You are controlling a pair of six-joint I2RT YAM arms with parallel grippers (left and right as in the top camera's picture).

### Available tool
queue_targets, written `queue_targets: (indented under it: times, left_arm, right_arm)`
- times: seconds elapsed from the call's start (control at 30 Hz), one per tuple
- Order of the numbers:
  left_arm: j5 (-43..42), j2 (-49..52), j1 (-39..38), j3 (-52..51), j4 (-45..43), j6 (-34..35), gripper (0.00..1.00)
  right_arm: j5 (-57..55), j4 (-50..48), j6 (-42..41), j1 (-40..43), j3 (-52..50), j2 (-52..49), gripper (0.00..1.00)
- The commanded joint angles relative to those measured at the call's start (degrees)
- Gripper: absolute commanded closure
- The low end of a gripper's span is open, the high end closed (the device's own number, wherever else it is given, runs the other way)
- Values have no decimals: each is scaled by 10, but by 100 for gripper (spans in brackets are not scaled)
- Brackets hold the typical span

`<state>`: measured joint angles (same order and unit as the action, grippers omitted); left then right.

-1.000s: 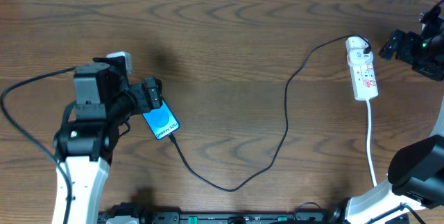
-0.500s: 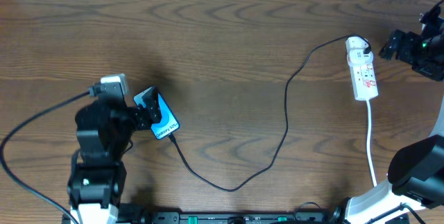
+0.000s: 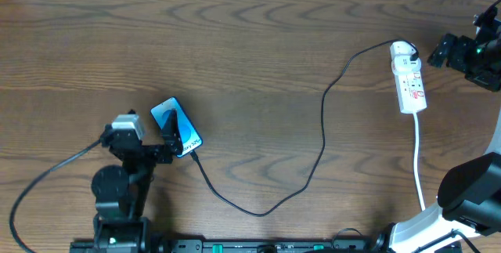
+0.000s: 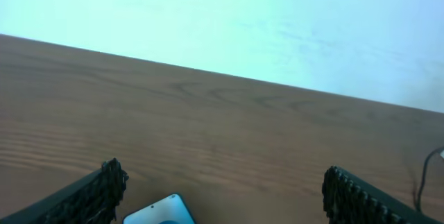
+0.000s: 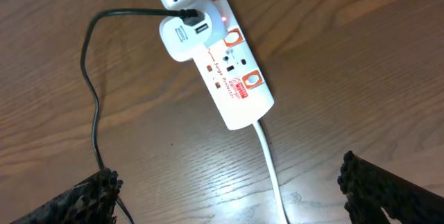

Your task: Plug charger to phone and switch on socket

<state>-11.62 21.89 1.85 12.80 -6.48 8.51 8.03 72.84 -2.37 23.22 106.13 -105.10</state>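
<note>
- Overhead: the socket [image 3: 409, 77] lies on the desk [image 3: 250, 34]. Its long axis runs roughly away from and toward the robot, and a white cord [image 3: 419, 159] leaves its near end.
- Overhead: the right pincer [image 3: 438, 51] sits just right of the socket's far end, apart from it and aimed at it. Its spread is too small to read here.
- Overhead: the charger [image 3: 322, 135] loops from the socket's far end leftward to the phone [image 3: 176, 126]. The phone is well left of the socket and nearer the robot. The tip looks seated in the phone's near corner, though that is only a judgement.
- Overhead: the left pincer [image 3: 171, 139] is at the phone, well apart from the socket, so the right arm is clearly nearer the socket.
- Left wrist: the left pincer [image 4: 223, 179] is wide with nothing held. A corner of the phone [image 4: 161, 211] shows low between the fingers. The socket is out of view.
- Right wrist: the right pincer [image 5: 229, 172] is wide and empty. The socket [image 5: 222, 57] is ahead of it, long axis slanting upper left to lower right. The charger [image 5: 94, 113] enters a white adapter [image 5: 182, 33] at the socket's far end.
- Right wrist: there is a small red glow beside the adapter, but whether the socket is on cannot be told. The switch press is likely the step left, and it falls to the right arm, moving forward and down.
</note>
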Motion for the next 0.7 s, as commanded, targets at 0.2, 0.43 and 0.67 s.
queue_targets:
  times: [0.2,0.43,0.67]
  left_arm:
    - [8,-75,14,-76,-64,-10,7]
    - [8,-96,14,-89,-80,-10,7]
    - [25,-150,14,-98,-75,-12,7]
  right_arm:
    - [-2,0,-6,3,0,7,1]
    - [-2,0,-6,5,0,7,1]
    - [-2,0,-6,4,0,7,1]
